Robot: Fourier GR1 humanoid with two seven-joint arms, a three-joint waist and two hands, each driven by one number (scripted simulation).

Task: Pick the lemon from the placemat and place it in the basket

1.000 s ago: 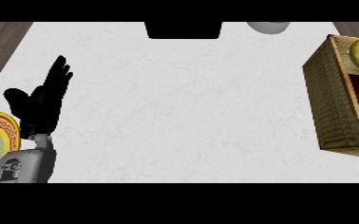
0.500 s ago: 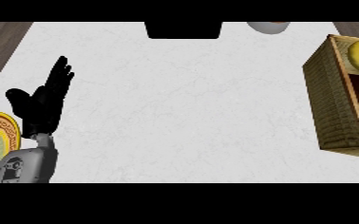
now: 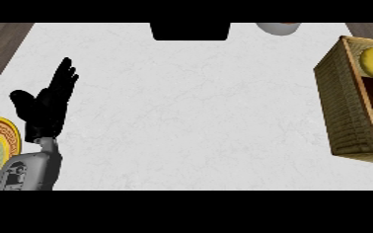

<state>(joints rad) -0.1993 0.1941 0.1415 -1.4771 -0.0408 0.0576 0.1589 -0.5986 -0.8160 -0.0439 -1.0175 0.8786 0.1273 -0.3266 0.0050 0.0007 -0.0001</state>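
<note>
A woven basket (image 3: pixel 341 103) stands at the right edge of the white counter, cut off by the view's edge. A yellow lemon (image 3: pixel 366 59) shows inside it near its far end, only partly in view. My left hand (image 3: pixel 45 106) rests open at the lower left, fingers straight and pointing up, holding nothing. The right hand is out of view. A round mat with an orange and yellow rim (image 3: pixel 9 134) peeks in at the left edge, behind the left forearm.
A black block (image 3: pixel 189 30) sits at the counter's far edge in the middle. A grey rounded object (image 3: pixel 275 28) lies to its right at the far edge. Dark wood floor shows at the far corners.
</note>
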